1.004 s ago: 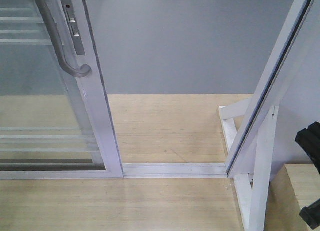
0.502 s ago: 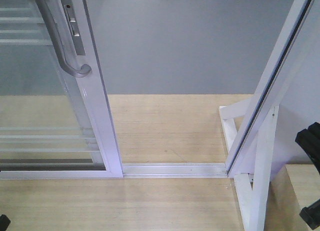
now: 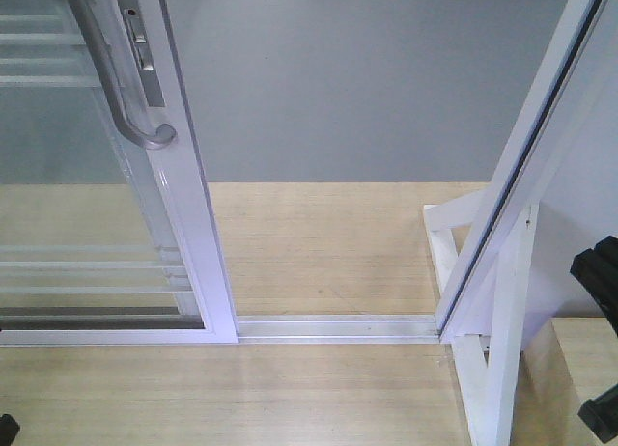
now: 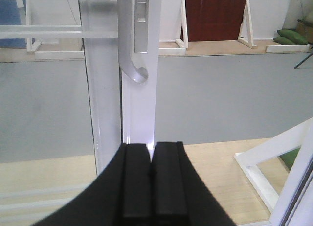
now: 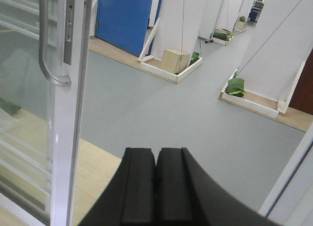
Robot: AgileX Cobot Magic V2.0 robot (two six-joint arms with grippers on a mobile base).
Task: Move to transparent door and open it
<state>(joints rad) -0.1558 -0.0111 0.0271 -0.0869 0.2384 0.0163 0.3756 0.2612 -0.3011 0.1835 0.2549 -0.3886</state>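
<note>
The left fingers [image 4: 138, 187] are pressed together with nothing between them, low in the middle of the left wrist view, aimed at the white edge of the transparent door [image 4: 139, 103], whose curved grey handle [image 4: 132, 59] ends just above them. The right fingers [image 5: 168, 187] are likewise together and empty at the bottom of the right wrist view, with the door [image 5: 66, 138] at the left edge of that frame and its handle [image 5: 46, 50] in the upper left.

In the front view the transparent door [image 3: 193, 224] stands slid to the left, its handle [image 3: 121, 79] in the upper left, leaving an open gap over the floor track [image 3: 338, 327] to the white-framed panel [image 3: 521, 176] at right. Against the frame half a second ago the door has not shifted; the dark corner at lower left sits in the same place.
</note>
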